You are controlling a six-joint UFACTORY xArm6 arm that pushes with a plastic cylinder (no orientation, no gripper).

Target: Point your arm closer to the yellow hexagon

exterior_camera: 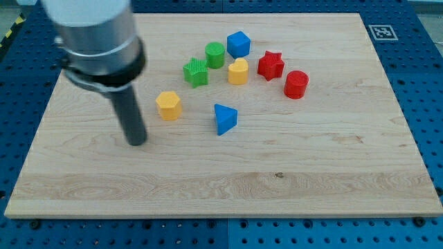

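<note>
The yellow hexagon [168, 105] lies on the wooden board [311, 173], left of centre. My tip [136, 142] rests on the board a short way to the hexagon's lower left, apart from it. Around the hexagon to the right are a green star [196, 72], a green cylinder [215, 54], a blue cube [238, 44], a yellow heart-like block [238, 71], a red star [270, 66], a red cylinder [296, 84] and a blue triangle [224, 118].
The arm's large grey body [93, 34] hangs over the board's upper left corner. A black and white marker tag [382, 32] sits at the board's upper right corner. A blue perforated table [422, 83] surrounds the board.
</note>
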